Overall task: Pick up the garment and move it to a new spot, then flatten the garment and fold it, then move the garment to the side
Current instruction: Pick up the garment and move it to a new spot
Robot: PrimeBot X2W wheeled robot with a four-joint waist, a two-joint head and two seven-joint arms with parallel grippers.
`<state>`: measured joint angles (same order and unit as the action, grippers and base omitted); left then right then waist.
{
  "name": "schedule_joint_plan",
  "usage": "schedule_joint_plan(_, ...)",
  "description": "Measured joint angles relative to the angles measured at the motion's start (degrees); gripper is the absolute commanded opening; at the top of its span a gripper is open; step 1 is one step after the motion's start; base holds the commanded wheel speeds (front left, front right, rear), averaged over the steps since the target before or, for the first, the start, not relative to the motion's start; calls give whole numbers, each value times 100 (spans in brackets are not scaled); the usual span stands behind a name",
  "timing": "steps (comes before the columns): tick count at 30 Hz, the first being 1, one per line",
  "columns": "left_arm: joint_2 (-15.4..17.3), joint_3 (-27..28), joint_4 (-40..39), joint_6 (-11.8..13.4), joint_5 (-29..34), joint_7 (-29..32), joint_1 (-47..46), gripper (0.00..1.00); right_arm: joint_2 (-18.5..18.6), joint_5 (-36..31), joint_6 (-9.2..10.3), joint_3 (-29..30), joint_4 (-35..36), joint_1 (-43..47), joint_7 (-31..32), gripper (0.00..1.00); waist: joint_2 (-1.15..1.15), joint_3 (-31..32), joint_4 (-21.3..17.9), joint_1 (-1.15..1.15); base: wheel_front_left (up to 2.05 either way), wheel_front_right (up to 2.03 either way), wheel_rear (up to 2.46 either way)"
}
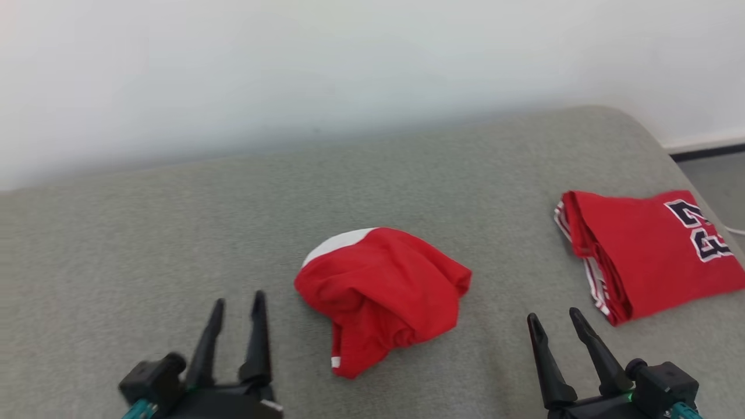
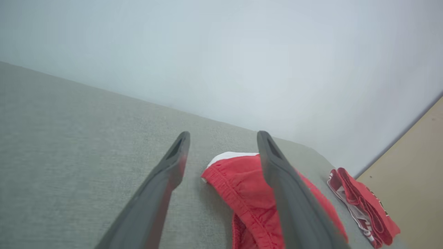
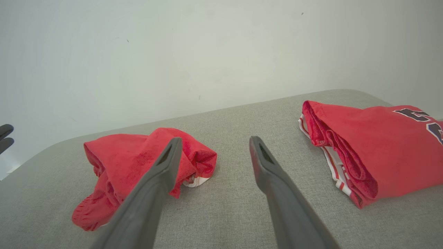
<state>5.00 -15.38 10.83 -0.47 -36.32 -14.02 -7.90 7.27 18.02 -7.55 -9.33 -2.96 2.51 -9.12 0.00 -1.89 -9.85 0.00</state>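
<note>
Both grippers empty, crumpled garment lying between them.

The crumpled red garment (image 1: 381,297) lies bunched mid-width on the grey padded surface (image 1: 174,233), nearer its front edge and well apart from the folded red jersey (image 1: 646,250) by the right edge. My worry is that a pinch on that heap catches only one layer, so it lifts as a twisted lump. The fingers could also dig into the soft cover and grab it with the cloth, and a rightward sweep might disturb the jersey. My left gripper (image 1: 238,299) hovers at the front edge left of the garment and my right gripper (image 1: 554,315) sits to its right. Both have jaws spread with nothing held, fingers pointing toward the far edge.
</note>
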Motion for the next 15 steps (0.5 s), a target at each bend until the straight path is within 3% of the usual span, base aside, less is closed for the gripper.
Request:
schedule_joint_plan(6,311,693,-435,163,1093,-101,770,100,3,-41,0,187,-146,138,-46,100,0,184,438,0,0,0,0)
schedule_joint_plan(15,265,1313,-691,-155,2131,-101,1774,100,3,-30,0,358,-434,382,-204,100,0,391,725,0,0,0,0)
